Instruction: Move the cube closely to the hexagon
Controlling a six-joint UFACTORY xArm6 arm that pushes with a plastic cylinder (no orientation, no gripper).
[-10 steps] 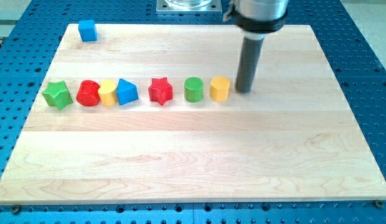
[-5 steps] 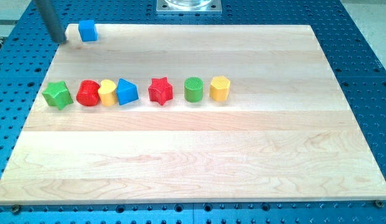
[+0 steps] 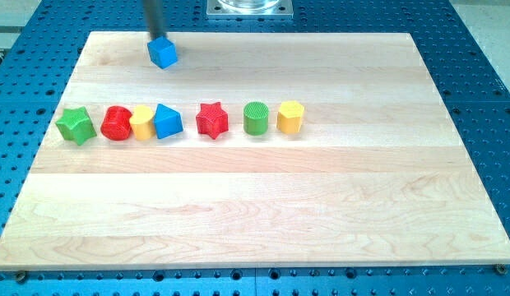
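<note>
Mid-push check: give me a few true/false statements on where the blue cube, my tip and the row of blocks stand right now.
1. My tip is at the blue cube's upper-left edge. True.
2. The blue cube sits beside the yellow hexagon. False: it is near the view's top, far to the hexagon's left.
3. The green cylinder stands just left of the yellow hexagon. True.
4. The red star is at the row's far left end. False: the green star is there.
</note>
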